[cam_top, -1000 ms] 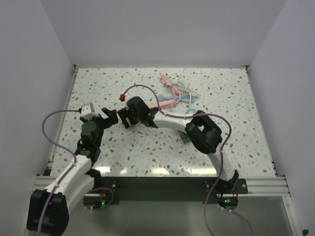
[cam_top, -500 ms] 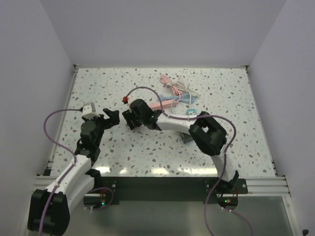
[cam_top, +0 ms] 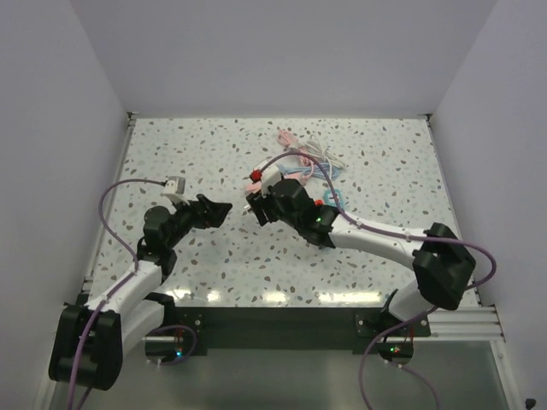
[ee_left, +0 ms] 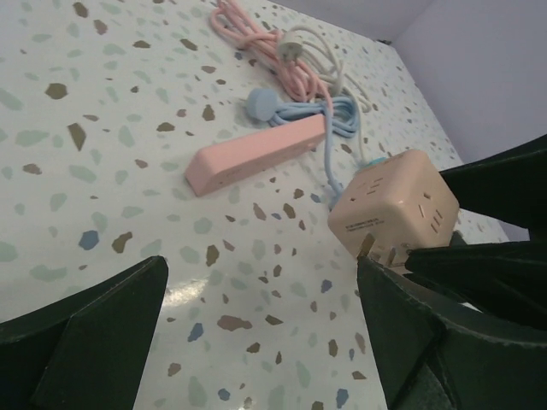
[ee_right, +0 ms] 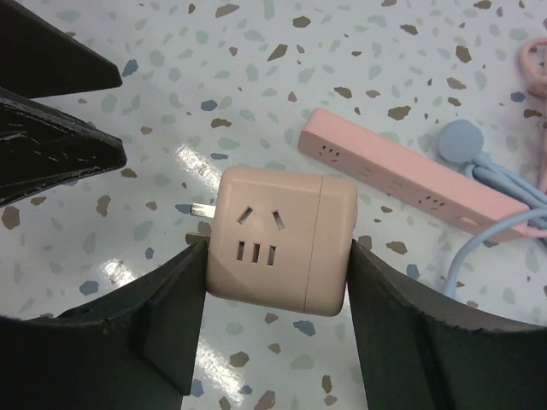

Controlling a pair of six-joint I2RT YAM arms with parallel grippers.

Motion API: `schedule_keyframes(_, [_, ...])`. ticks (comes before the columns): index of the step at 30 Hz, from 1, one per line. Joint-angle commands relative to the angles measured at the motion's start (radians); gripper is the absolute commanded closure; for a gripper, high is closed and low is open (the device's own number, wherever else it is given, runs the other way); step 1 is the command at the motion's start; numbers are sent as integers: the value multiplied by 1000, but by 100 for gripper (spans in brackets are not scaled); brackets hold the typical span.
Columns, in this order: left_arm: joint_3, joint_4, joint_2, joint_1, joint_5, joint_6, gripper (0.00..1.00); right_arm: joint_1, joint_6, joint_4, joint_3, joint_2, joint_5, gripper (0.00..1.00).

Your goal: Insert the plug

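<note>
On the speckled table (cam_top: 171, 154), the right gripper (ee_right: 275, 282) has been closed within the last second onto the cube plug (ee_right: 278, 235), which is now held near the pink power strip (ee_right: 410, 184). The left gripper (ee_left: 261, 269) is left gaping, farther from the strip. The grasp is therefore judged done and insertion pending. The prongs (ee_right: 197, 209) are pointed away from the strip, their axis level with the table.

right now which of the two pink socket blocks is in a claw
The pink cube socket, clamped in the right claw; the long pink power strip lies flat on the table, ungripped.
</note>
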Motion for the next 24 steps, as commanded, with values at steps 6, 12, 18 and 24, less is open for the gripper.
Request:
schedule_keyframes(6, [-20,308,-34,5,301,-210,2,11,-103,158,-105,-167,-61,100])
schedule_keyframes(12, [-62,483,27,-9,346,-338,2,31,-138,223,-167,-222,-92,100])
schedule_keyframes(18, [-51,531,93,-79,324,-359,1,49,-155,253,-211,-276,-97,100])
schedule_keyframes(24, [-17,537,133,-183,297,-350,1,60,-159,265,-233,-301,-97,100])
